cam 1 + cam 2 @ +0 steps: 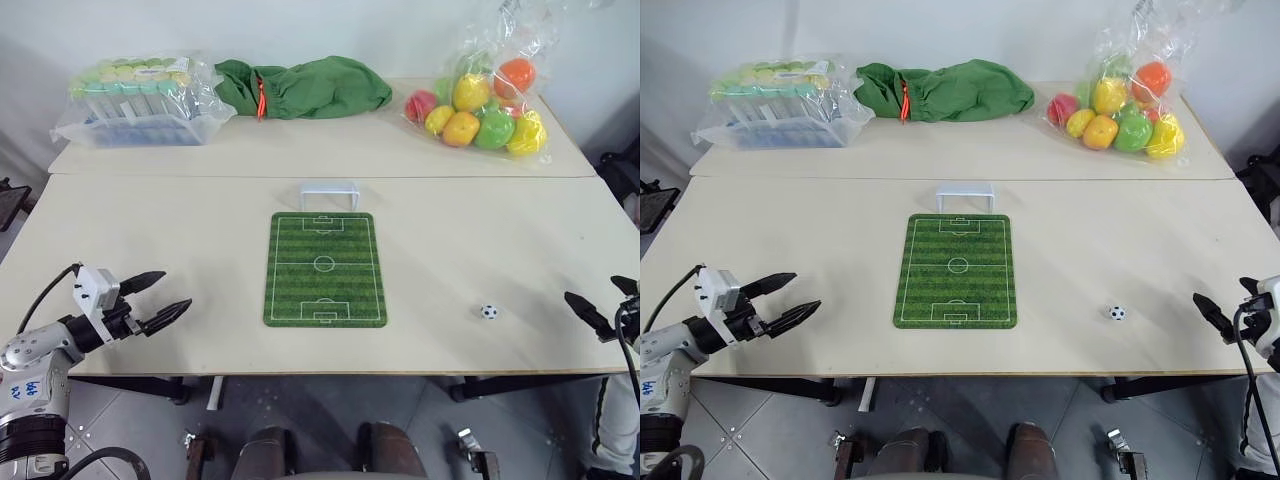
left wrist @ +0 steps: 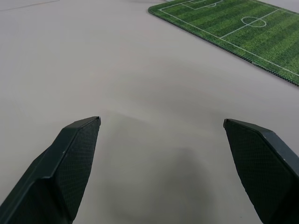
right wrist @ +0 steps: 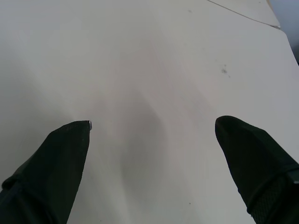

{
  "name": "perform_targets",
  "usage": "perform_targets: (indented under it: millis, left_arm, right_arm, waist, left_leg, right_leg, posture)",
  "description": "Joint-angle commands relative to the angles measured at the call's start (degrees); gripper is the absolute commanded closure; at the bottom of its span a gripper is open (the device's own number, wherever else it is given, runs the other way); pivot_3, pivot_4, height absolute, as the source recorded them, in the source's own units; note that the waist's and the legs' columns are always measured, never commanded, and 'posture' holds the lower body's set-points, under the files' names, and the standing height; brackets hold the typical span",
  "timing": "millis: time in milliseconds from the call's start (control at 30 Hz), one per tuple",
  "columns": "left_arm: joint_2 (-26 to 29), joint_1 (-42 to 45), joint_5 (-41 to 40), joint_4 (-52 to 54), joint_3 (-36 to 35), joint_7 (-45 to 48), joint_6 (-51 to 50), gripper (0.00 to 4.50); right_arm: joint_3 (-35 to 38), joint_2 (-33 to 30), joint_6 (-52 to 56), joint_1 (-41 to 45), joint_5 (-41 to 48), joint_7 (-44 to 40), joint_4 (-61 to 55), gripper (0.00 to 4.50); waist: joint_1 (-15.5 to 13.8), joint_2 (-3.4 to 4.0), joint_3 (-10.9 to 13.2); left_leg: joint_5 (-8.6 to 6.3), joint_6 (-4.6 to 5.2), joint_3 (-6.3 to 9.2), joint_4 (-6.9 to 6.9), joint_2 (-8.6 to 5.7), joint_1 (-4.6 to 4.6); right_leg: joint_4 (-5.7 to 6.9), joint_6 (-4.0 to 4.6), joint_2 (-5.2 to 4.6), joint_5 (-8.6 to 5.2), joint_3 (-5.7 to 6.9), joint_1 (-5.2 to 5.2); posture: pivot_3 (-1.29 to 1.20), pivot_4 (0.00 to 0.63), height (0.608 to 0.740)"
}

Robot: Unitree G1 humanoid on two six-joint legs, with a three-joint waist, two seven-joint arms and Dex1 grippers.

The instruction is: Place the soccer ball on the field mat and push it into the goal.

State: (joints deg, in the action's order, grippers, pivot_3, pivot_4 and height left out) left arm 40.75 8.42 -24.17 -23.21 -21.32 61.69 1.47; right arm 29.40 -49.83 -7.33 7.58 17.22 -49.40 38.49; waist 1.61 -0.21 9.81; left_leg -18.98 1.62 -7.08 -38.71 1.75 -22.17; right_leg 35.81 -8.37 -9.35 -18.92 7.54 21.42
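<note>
The tiny black-and-white soccer ball (image 1: 489, 312) lies on the bare table, to the right of the field mat (image 1: 325, 268) and near the front edge. The green striped mat lies flat at the table's middle, and the small white goal (image 1: 329, 194) stands just beyond its far end. My left gripper (image 1: 168, 297) hovers open over the front left of the table, well left of the mat, which shows at a corner of the left wrist view (image 2: 243, 28). At the front right edge my right gripper (image 1: 600, 305) is open, right of the ball, with nothing between its fingers (image 3: 65, 158).
On the far table sit a clear bag of coloured toy fruit (image 1: 480, 105) at the right, a green cloth bag (image 1: 300, 88) in the middle and a plastic-wrapped pack of tubes (image 1: 140, 100) at the left. A seam (image 1: 320, 177) runs between the two tabletops.
</note>
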Motion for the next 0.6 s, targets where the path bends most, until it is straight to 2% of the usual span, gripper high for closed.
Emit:
perform_targets:
  millis: [33, 100, 200, 300, 500, 600]
  left_arm:
    - [1.61, 0.99, 0.1, 0.53, -0.4, 0.86, 1.53, 0.0]
    - [1.94, 1.13, 0.72, 0.25, -0.34, -0.13, 0.83, 0.0]
    - [1.65, 1.79, -2.86, 2.97, -1.13, -1.55, -6.84, 0.0]
    - [1.1, 2.5, -1.72, 4.38, -0.34, -2.63, -6.19, 0.0]
    - [-0.24, 3.95, -2.06, 8.96, 2.82, -1.86, -7.81, 0.0]
    - [-1.98, 6.37, -4.45, 9.89, 4.29, 2.56, -6.58, 0.0]
  right_arm:
    - [0.52, -0.71, -0.53, -0.13, 0.71, 0.03, -1.59, 0.04]
    - [0.54, -0.8, -0.37, -0.15, 0.75, 0.06, -1.84, 0.04]
    - [0.78, -1.22, 1.1, -0.47, 0.86, 0.57, -3.2, 0.04]
    - [0.71, -1.7, 3.22, -1.08, 0.67, 0.89, -5.45, 0.04]
    - [-0.09, -2.35, 11.93, -3.94, 1.79, -0.21, -17.69, 0.04]
    - [-2.89, -2.89, 16.14, -6.26, 2.69, -3.39, -27.67, 0.04]
  waist:
    - [0.0, 0.0, 0.0]
    - [0.02, 0.0, 0.0]
    - [0.02, 0.0, 0.0]
    - [0.0, 0.0, 0.0]
    - [-0.1, 0.0, 0.0]
    - [-0.15, 0.01, 0.0]
  left_leg:
    - [0.0, 0.0, 0.0, -0.01, 0.0, 0.0]
    - [0.0, 0.0, 0.0, -0.02, 0.0, 0.0]
    - [0.0, 0.0, 0.0, -0.02, 0.0, 0.0]
    - [0.0, 0.0, 0.02, -0.07, 0.01, 0.0]
    - [0.0, 0.01, 0.05, -0.12, -0.01, -0.02]
    - [0.0, 0.01, 0.05, -0.15, 0.0, -0.02]
  right_leg:
    - [0.01, 0.0, 0.0, 0.0, 0.0, 0.0]
    - [0.01, 0.0, 0.0, 0.0, 0.0, 0.0]
    - [0.02, 0.0, 0.0, 0.0, -0.01, 0.0]
    - [0.06, 0.0, 0.0, 0.0, -0.01, 0.0]
    - [0.07, 0.0, -0.01, 0.0, -0.02, -0.02]
    - [0.09, 0.0, -0.01, 0.0, -0.01, -0.01]
  posture:
    - [0.0, 0.15, 0.74]
    - [0.0, 0.15, 0.74]
    - [0.0, 0.15, 0.74]
    - [0.0, 0.15, 0.74]
    - [0.0, 0.15, 0.74]
    - [0.0, 0.15, 0.74]
